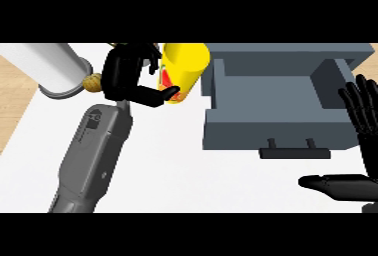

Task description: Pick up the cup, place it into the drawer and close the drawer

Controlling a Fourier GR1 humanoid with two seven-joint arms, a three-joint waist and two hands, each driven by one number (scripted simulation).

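Cup [182, 71], yellow, sits in my left robot hand [131, 75], thumb and fingers curled round it, just left of the open grey drawer [277, 117] on the white bench [192, 175]. My right robot hand [359, 145] rests unclenched beside the drawer.

left hand [133, 75] curls round the yellow cup [183, 70] beside the open grey drawer [277, 132].

Cup [184, 70] glossy yellow plastic; drawer [273, 107] matt grey; counter [184, 170] smooth white.
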